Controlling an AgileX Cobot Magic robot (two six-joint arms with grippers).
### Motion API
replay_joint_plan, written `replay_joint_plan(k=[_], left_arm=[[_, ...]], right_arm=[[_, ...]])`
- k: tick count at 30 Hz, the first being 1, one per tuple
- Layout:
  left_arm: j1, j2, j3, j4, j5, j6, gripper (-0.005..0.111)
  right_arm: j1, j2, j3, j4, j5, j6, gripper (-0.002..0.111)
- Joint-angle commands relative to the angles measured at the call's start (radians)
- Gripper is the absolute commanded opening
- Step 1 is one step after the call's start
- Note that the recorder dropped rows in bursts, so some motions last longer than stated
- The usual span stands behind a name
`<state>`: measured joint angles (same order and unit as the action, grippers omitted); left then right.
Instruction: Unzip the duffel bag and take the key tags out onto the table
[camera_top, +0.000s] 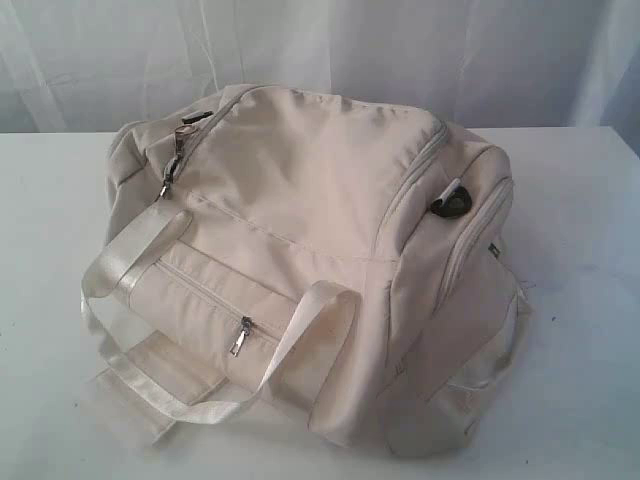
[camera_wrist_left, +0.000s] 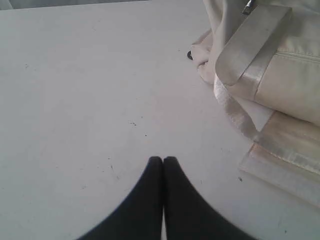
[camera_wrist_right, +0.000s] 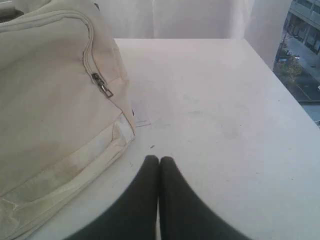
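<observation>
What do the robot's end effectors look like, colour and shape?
The left end effector and right end effector look alike: two plain matte black fingers each, broad at the base, tapering to rounded tips. No cables or markings show; the arms are out of view.

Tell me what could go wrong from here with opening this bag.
1. The bag lies loose on the table; the left gripper and right gripper are shut and off it, so tugging the top zip pull may just drag it.
2. The front pocket pull could be grabbed by mistake.
3. The strap loops near both pulls and may snag a gripper.
</observation>
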<state>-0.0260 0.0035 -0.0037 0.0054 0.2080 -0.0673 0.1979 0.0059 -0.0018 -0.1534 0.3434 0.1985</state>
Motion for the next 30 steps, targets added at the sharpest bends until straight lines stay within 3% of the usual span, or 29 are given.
replay_joint_plan(k=[1, 30], left_arm=[[0.003, -0.003, 0.004, 0.000, 0.002, 0.003, 0.000], [0.003, -0.003, 0.004, 0.000, 0.002, 0.003, 0.000]], right_arm=[[0.003, -0.006, 0.002, 0.002, -0.007, 0.000, 0.000], [0.003, -0.006, 0.002, 0.000, -0.007, -0.011, 0.000]])
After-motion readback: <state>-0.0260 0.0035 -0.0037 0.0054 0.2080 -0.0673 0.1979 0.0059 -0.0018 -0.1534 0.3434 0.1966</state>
